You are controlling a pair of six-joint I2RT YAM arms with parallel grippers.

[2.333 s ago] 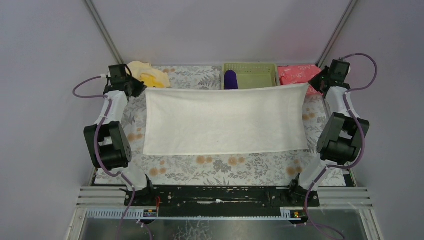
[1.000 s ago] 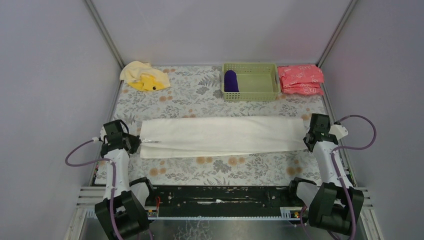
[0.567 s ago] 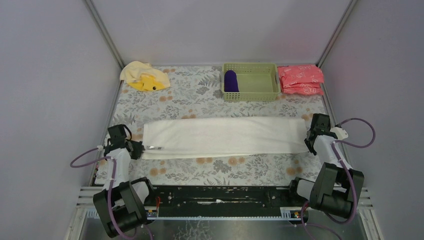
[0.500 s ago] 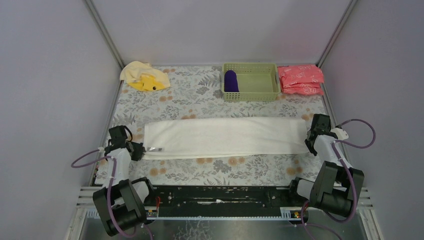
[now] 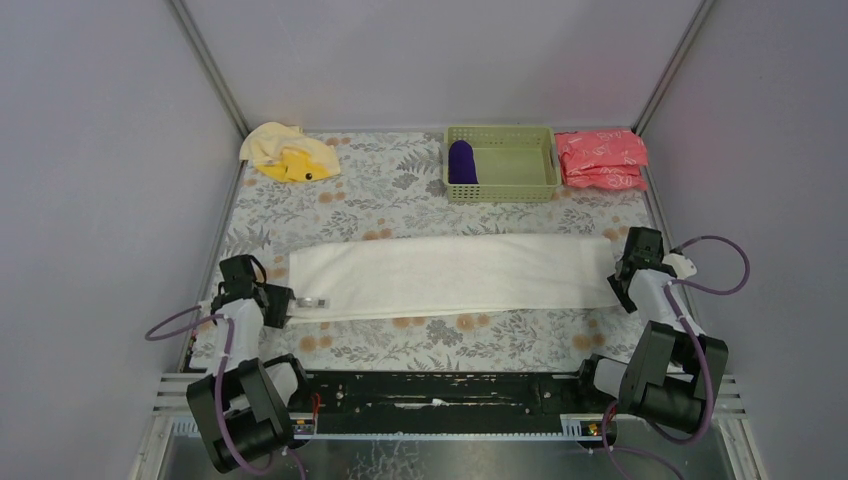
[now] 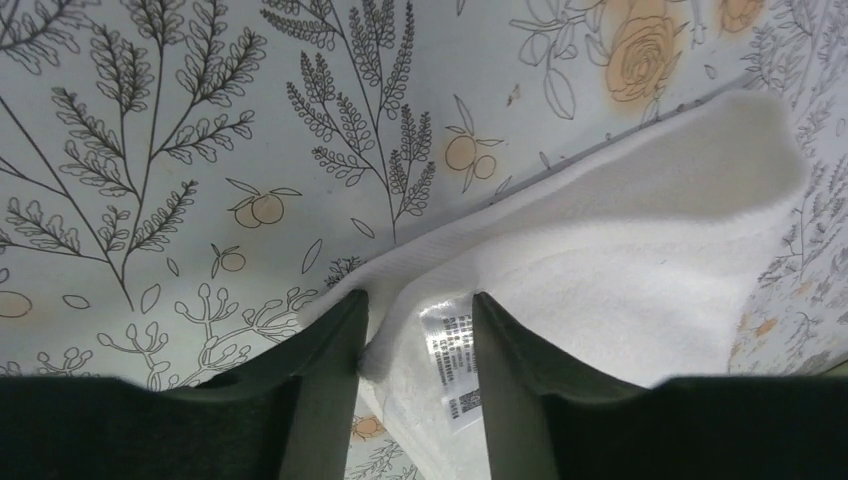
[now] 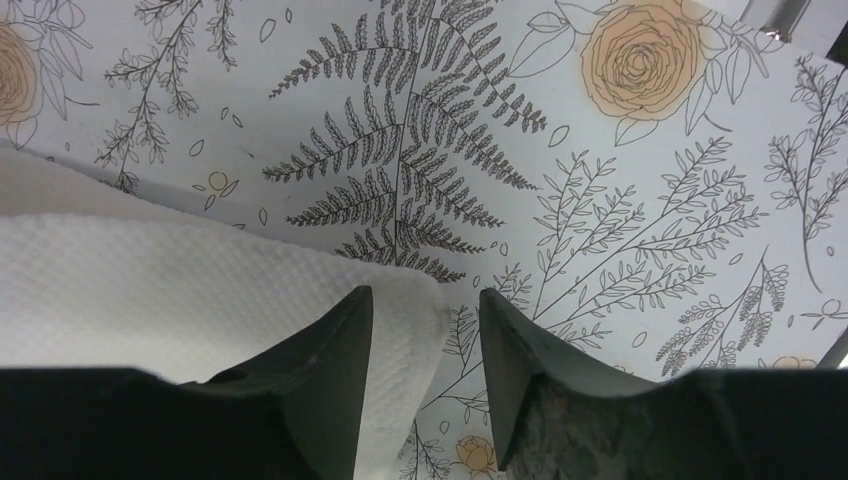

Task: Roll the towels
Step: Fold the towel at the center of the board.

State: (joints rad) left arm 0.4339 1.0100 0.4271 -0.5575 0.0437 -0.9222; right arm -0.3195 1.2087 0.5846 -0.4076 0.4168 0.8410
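The large white towel [image 5: 450,275] lies folded lengthwise in a long band across the table's middle. At its left end my left gripper [image 5: 292,303] is open. The wrist view shows that gripper [image 6: 415,305] with its jaws apart astride the towel [image 6: 620,250] corner and its care label [image 6: 450,350]. My right gripper [image 5: 620,287] is open at the right end. Its wrist view shows the gripper [image 7: 425,300] with the towel [image 7: 150,290] corner loose between the jaws. The dark purple towel [image 5: 460,160] lies rolled in the basket. The pale yellow towel [image 5: 290,155] is crumpled at the back left.
A light green basket [image 5: 520,192] stands at the back centre. Pink-red wrapped packets [image 5: 602,158] are stacked at the back right beside it. The floral tablecloth [image 5: 400,205] shows between the white towel and the basket. Grey walls close in on both sides.
Both grippers, shut on the white towel's near corners a moment ago, have opened and let go. The folded towel now rests flat and has shifted slightly toward the front.
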